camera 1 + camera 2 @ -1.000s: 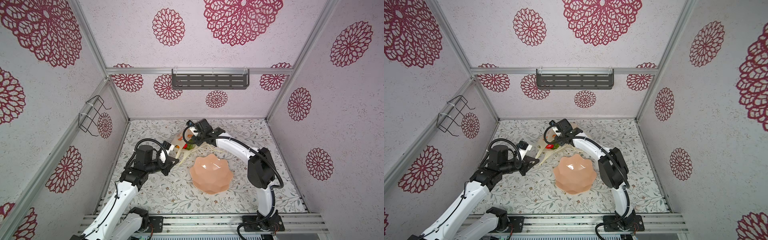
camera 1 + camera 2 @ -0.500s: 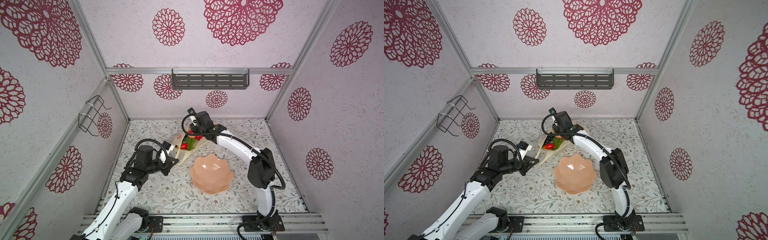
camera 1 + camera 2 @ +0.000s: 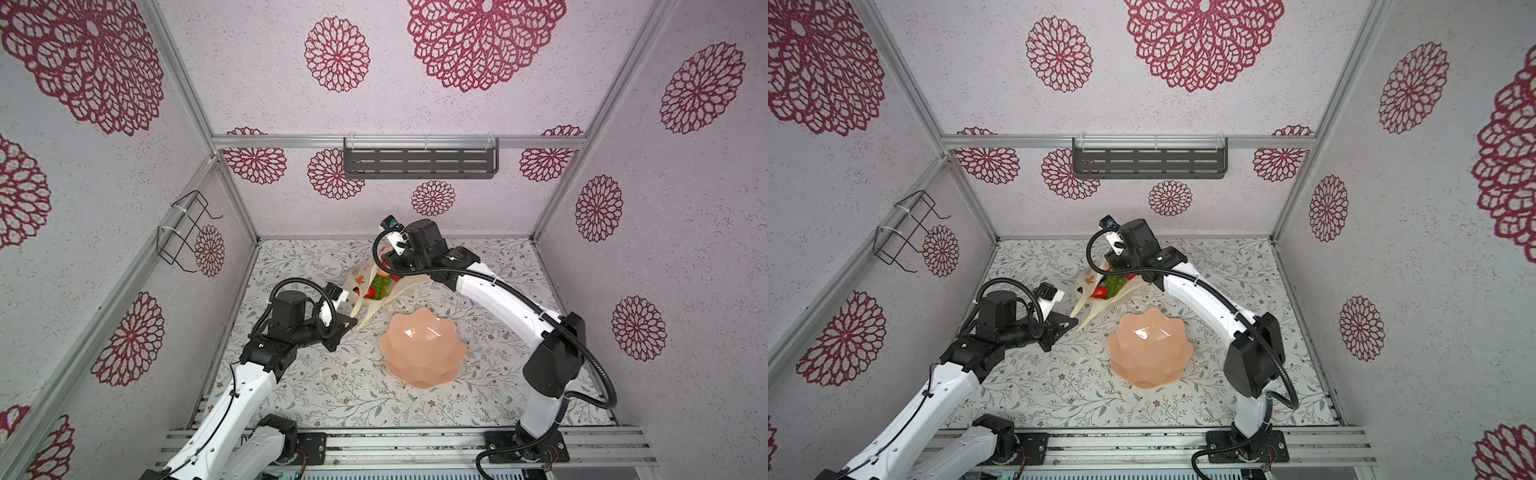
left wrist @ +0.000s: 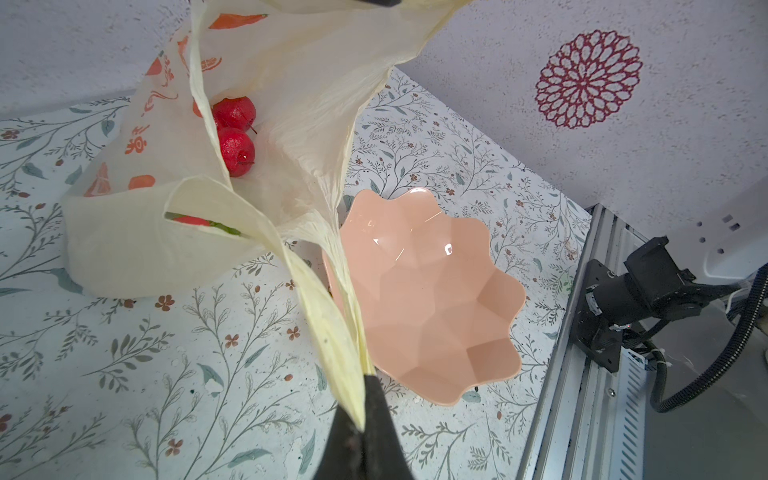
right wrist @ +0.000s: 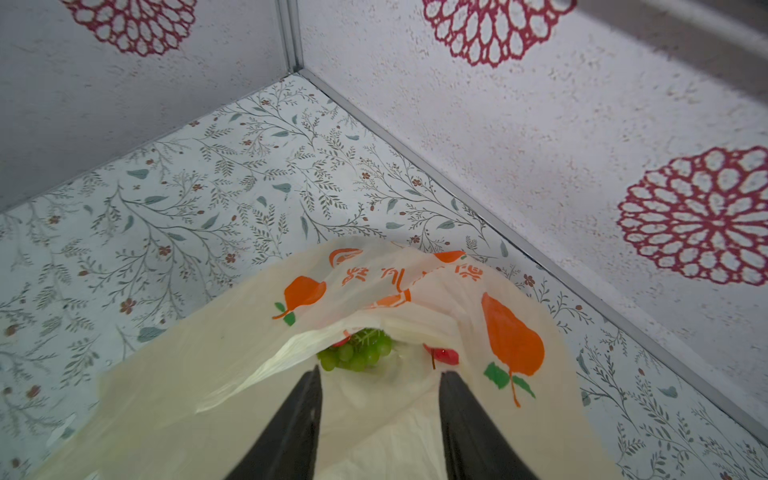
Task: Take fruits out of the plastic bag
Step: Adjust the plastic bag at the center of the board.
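We find the right gripper (image 5: 380, 374), jaws apart and empty, at the mouth of the plastic bag (image 5: 187, 374); the green grapes (image 5: 357, 355) lie just ahead, between its tips. The left gripper (image 4: 363, 399) clamps a handle (image 4: 309, 299).

You have the plastic bag (image 3: 356, 283) on the tabletop (image 3: 332, 386) behind and left of the bowl (image 3: 424, 353), the fruits (image 3: 380, 286) inside it, the left gripper (image 4: 365, 415) at its near end, the right gripper (image 5: 380, 374) above its far end.

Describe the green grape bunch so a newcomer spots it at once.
On the floral table, beyond the peach-pink scalloped bowl, lies a cream plastic bag with orange prints. In its open mouth sits the green grape bunch, the only green knobbly cluster among red fruits.
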Robot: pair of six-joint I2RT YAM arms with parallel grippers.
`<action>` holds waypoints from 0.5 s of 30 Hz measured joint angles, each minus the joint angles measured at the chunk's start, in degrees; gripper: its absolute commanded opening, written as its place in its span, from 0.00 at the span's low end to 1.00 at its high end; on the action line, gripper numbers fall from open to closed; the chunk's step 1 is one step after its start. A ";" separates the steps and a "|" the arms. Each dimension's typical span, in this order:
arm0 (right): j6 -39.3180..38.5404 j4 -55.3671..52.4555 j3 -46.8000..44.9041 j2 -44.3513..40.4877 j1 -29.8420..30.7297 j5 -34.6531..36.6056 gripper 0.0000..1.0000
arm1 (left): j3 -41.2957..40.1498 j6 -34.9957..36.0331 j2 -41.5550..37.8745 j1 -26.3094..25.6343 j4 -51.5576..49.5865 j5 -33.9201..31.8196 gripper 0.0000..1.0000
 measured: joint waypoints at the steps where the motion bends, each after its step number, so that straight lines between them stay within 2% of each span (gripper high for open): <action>1: -0.17 -0.17 -1.01 -1.18 0.11 -0.66 0.36 | 0.00 0.02 0.00 0.00 0.02 0.00 0.00; 7: -2.38 -1.62 -5.66 -3.67 0.72 -1.22 0.27 | 0.00 0.15 0.00 0.20 0.04 0.02 0.00; 15: -4.68 -2.67 -4.35 5.42 0.87 -0.72 0.25 | 0.00 0.15 0.00 0.33 0.04 0.00 0.00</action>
